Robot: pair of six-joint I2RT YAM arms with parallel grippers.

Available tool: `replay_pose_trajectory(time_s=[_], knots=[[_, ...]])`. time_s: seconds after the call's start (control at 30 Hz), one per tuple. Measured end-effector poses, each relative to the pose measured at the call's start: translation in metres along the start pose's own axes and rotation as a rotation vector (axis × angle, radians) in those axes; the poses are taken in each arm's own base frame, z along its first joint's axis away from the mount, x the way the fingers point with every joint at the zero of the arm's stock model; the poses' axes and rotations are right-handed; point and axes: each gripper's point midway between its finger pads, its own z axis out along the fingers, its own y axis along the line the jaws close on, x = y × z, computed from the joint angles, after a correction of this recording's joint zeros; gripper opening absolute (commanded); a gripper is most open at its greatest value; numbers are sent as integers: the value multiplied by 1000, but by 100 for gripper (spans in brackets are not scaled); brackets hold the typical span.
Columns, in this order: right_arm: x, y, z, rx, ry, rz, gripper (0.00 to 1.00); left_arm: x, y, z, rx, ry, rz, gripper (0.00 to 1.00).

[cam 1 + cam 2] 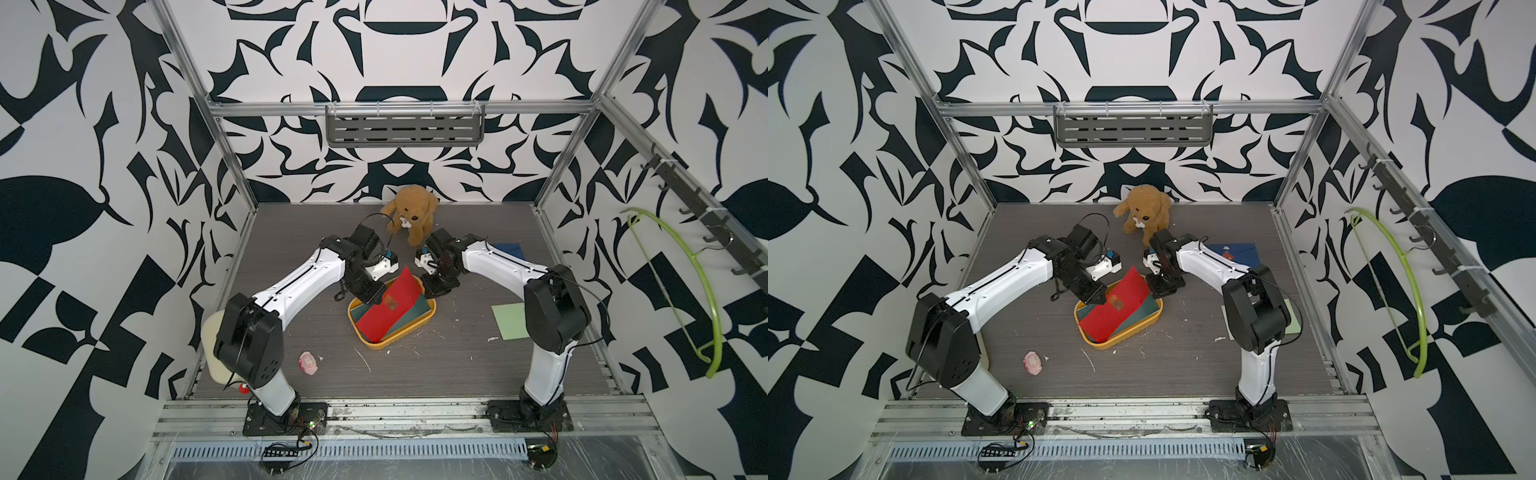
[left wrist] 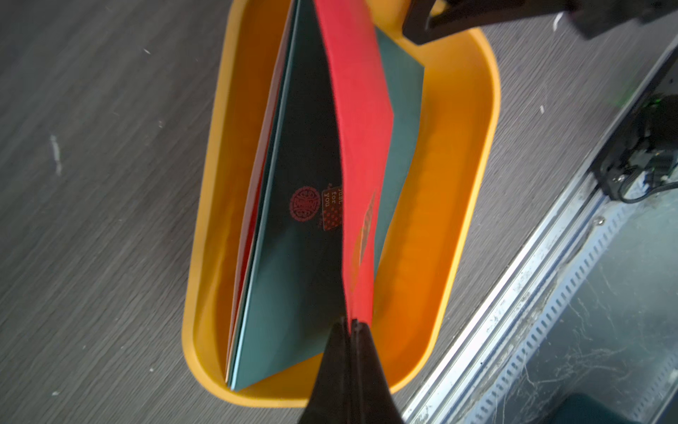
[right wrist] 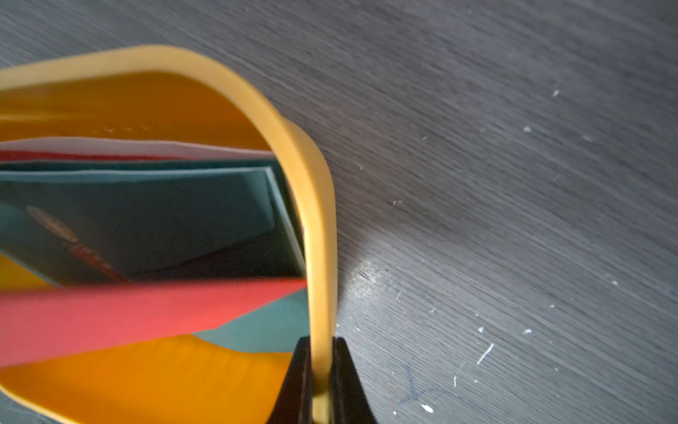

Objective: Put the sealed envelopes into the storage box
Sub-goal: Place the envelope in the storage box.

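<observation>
1. The left gripper (image 2: 351,323) is clamped on the edge of the red envelope (image 2: 361,128), which tilts over the storage box (image 2: 473,147) with its lower corner inside.
2. The right gripper (image 3: 323,343) pinches the box's rim.
3. The dark green envelope (image 2: 293,286) lies inside, and bare table (image 1: 449,357) surrounds the box.

White arm links (image 1: 299,286), black joints (image 1: 249,340), thin black cables (image 1: 376,214)
</observation>
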Motion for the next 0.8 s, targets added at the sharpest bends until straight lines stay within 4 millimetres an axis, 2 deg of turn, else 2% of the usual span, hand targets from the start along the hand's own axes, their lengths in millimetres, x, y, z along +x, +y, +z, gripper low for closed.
replay_pose_trajectory(time_s=[0.13,0.3,0.8], knots=[[2,0,0,1,6,-1,6,2,9,15,-10,67,-2,0],[3,0,0,0,13,2,6,1,20,24,-41,122,-3,0],[8,6,3,-13,-8,33,6,-3,24,27,-109,203,71,0]])
